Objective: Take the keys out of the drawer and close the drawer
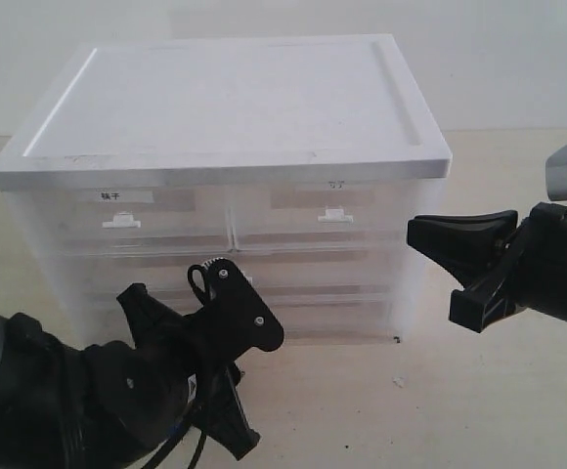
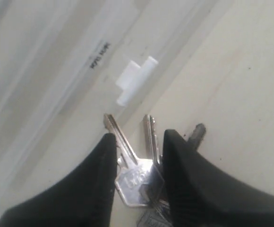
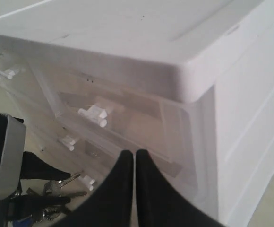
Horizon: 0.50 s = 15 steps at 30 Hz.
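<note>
Where the pale table point(image 1: 499, 391) meets the white wall point(image 1: 518, 59), I see the white-topped cabinet point(image 1: 235, 88). Low at its front, my left gripper point(image 2: 138, 142) pinches the keys point(image 2: 136, 177) outside the bottom drawer point(image 1: 332, 276); I can't tell if it's fully in. By the cabinet's right corner, my right gripper point(image 3: 134, 156) has its fingers pressed together, holding nothing.

Centre-back on the table point(image 1: 518, 391), the cabinet point(image 1: 235, 88). Down in front, left of middle, the left gripper point(image 2: 140, 137), the keys point(image 2: 136, 178) between its fingers point(image 2: 99, 179), just before the cabinet's front. Off right, beside the front corner, the right gripper point(image 3: 133, 156).
</note>
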### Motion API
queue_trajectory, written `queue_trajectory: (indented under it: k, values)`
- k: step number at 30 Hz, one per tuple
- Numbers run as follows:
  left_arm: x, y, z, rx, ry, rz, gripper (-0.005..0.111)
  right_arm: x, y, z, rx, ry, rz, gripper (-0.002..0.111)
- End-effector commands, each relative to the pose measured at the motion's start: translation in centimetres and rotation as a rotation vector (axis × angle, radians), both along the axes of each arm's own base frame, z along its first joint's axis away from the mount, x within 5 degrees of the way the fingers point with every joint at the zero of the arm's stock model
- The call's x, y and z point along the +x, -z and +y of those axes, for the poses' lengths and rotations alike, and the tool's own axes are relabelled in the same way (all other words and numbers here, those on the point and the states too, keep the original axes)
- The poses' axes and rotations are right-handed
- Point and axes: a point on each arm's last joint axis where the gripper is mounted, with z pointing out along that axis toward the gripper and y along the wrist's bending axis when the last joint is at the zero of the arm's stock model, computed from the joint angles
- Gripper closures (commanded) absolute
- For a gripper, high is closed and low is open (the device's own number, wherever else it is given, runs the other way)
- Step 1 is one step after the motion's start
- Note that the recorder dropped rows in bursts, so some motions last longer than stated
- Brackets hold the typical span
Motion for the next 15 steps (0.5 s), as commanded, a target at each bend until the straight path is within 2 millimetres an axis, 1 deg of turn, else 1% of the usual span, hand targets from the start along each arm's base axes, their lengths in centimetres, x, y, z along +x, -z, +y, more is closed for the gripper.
queue_trajectory:
  k: [1, 2, 6, 11, 15]
  values:
    - [-0.1, -0.1, 0.1, 0.004, -0.007, -0.022, 0.102, 0.1, -0.1, 0.0, 0.005, -0.002, -0.003, 0.108]
    - [-0.3, 0.0, 0.1, 0.010, -0.005, -0.022, 0.102, 0.1, -0.1, 0.0, 0.005, -0.002, -0.003, 0.108]
    - [-1.4, -0.4, -0.8, 0.018, 0.052, -0.051, 0.102, 0.1, -0.1, 0.0, 0.005, -0.002, -0.003, 0.108]
    - [-2.9, -2.5, -2.0, -0.010, 0.095, -0.153, 0.102, 0.1, -0.1, 0.0, 0.006, -0.003, -0.004, 0.108]
    - [-3.1, -4.0, -2.1, -0.043, 0.092, -0.204, 0.102, 0.1, -0.1, 0.0, 0.006, -0.003, -0.004, 0.108]
